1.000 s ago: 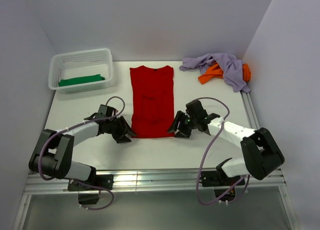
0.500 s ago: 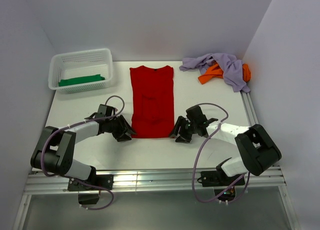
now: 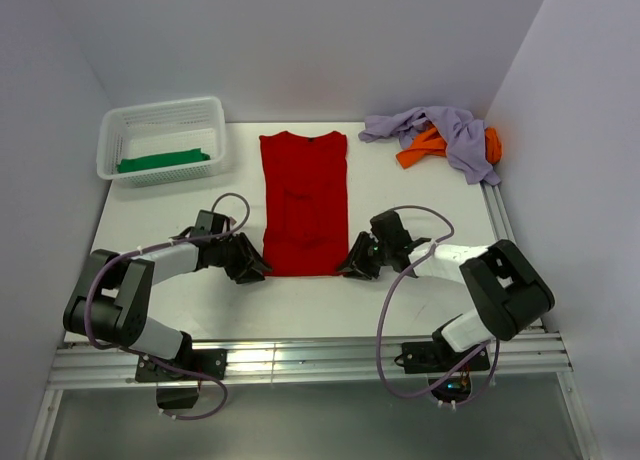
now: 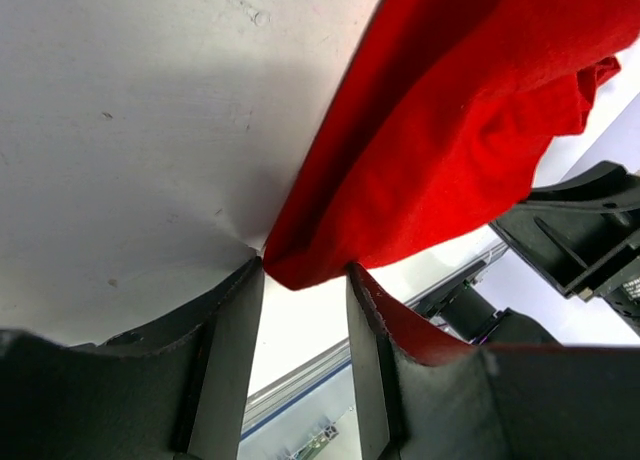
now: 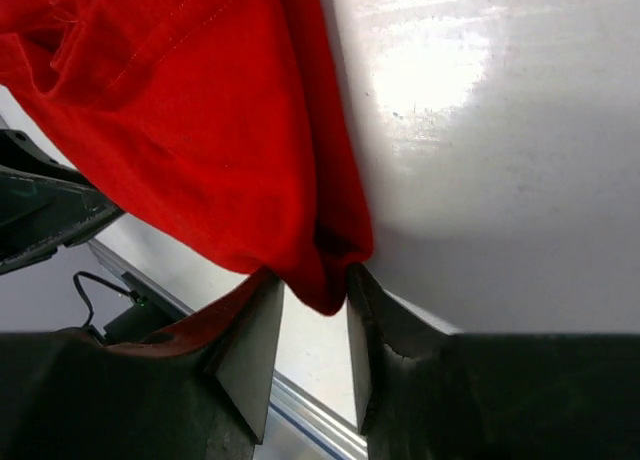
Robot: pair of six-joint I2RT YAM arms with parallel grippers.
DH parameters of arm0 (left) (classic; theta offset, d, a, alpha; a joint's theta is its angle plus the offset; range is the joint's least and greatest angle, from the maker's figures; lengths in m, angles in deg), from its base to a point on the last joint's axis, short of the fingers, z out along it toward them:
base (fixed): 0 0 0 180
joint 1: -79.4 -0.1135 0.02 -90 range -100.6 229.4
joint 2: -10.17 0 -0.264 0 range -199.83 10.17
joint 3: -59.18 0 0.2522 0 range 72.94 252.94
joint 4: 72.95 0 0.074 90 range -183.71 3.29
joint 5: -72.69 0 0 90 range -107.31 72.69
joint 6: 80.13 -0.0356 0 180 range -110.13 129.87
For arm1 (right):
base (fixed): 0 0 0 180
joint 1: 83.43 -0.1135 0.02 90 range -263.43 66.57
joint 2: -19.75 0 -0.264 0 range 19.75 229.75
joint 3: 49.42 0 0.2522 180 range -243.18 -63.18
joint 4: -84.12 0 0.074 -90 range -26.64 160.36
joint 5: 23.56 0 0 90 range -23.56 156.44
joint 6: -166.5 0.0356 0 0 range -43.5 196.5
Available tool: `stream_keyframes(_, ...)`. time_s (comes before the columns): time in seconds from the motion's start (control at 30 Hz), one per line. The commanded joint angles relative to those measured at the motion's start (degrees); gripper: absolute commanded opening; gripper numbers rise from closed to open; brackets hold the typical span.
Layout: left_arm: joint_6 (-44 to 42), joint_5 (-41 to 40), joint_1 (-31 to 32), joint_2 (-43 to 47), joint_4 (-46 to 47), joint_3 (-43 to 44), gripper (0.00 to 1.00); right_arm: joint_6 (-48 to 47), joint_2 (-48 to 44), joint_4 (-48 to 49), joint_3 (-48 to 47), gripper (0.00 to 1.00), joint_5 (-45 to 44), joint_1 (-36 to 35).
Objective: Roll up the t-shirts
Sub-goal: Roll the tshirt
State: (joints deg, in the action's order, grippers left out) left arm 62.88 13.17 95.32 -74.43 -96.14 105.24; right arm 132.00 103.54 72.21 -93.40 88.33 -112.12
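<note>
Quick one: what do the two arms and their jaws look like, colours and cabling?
Both the left arm and right arm have white links between bulky black joint housings. A lavender-purple cable loops loosely along each. The jaws are matte black, flat-faced wedges tapering to the tip. No markings are legible.

Red t-shirt [image 3: 304, 202] — matt cloth; table [image 3: 420, 205] — glossy.

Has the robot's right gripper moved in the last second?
Yes. The right gripper came down a little toward the table, ending at the near right corner of the red t-shirt, which stayed put.
</note>
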Motion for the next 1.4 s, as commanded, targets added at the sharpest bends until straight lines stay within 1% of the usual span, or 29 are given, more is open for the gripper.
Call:
stream_keyframes(0.0,-1.9,-0.7,-0.2,-0.8,0.5,-1.4,0.45,0.7,1.0,3.4,0.3,0.34,-1.6,0.0)
stream_keyframes(0.03,-2.0,-0.7,-0.2,-0.9,0.5,-1.6,0.45,0.7,1.2,3.4,0.3,0.29,-1.6,0.1)
stream_keyframes(0.07,-2.2,-0.9,-0.2,-1.0,0.2,-1.6,0.44,0.7,1.2,3.3,0.2,0.18,-1.8,0.1)
stream_keyframes(0.17,-2.5,-1.4,-0.2,-1.0,-0.1,-2.0,0.43,0.7,0.9,3.0,0.5,0.04,-1.6,0.0)
stream_keyframes(0.2,-2.6,-1.4,-0.2,-1.1,0.0,-2.1,0.43,0.5,0.8,2.8,0.5,0.01,-1.5,0.0)
stream_keyframes(0.3,-2.4,-1.4,-0.2,-1.3,0.8,-2.6,0.42,0.4,0.1,2.5,0.9,0.0,-1.2,0.1)
stream_keyframes(0.5,-1.8,-2.1,-0.2,-3.2,2.7,-2.8,0.37,0.3,-0.2,3.1,1.7,0.0,-0.4,0.1)
stream_keyframes(0.6,-1.3,-2.2,-0.2,-4.3,4.0,-2.9,0.25,0.0,-0.2,3.2,1.7,0.0,0.5,0.1)
stream_keyframes(0.63,-1.0,-2.1,-0.2,-4.4,4.7,-2.9,0.2,-0.2,-0.4,3.2,1.6,0.03,0.9,0.1)
stream_keyframes(0.7,-1.0,-1.9,-0.2,-5.2,4.9,-2.7,0.12,-1.1,-1.3,1.9,1.4,0.2,0.4,0.1)
stream_keyframes(0.73,-1.0,-1.9,-0.2,-5.4,4.9,-2.3,0.05,-1.4,-1.6,1.7,1.5,0.33,0.1,0.1)
stream_keyframes(0.83,-1.3,-2.0,-0.2,-5.5,4.2,-1.7,0.01,-2.2,-3.0,0.5,1.7,0.44,-0.4,0.5)
stream_keyframes(0.93,-1.4,-1.9,-0.2,-5.1,3.7,-1.4,0.0,-2.9,-2.9,0.3,1.8,0.46,-0.4,1.4)
stream_keyframes(1.0,-1.4,-1.9,-0.2,-4.9,3.4,-1.4,0.0,-2.9,-2.3,1.0,1.8,0.45,0.0,1.6)
stream_keyframes(1.03,-1.4,-1.9,-0.2,-4.9,3.4,-1.5,0.01,-3.0,-2.1,1.0,1.9,0.39,-0.1,1.8)
stream_keyframes(1.07,-1.3,-1.8,-0.2,-4.9,3.5,-1.6,0.01,-2.9,-1.8,1.0,1.9,0.36,-0.7,1.8)
stream_keyframes(1.13,-0.6,-1.8,-0.2,-4.5,4.0,-2.1,0.0,-2.5,-1.9,1.8,2.7,0.33,-0.8,1.8)
stream_keyframes(1.2,0.2,-1.9,-0.2,-3.9,5.8,-2.8,0.0,-1.8,-2.5,4.5,3.7,0.34,-1.0,1.8)
stream_keyframes(1.23,0.4,-2.4,0.0,-2.9,6.5,-3.8,0.0,-1.5,-2.9,8.0,5.5,0.36,-0.9,1.8)
stream_keyframes(1.27,0.9,-2.7,0.1,-2.2,8.7,-4.5,0.02,-1.1,-4.1,9.5,6.5,0.39,-1.7,1.7)
stream_keyframes(1.3,1.3,-3.1,0.2,-0.8,8.9,-6.2,0.13,-1.2,-4.7,10.6,8.1,0.45,-2.6,1.4)
stream_keyframes(1.37,2.8,-3.9,0.9,0.7,14.5,-8.3,0.26,-1.7,-6.0,13.4,9.6,0.46,-3.8,1.3)
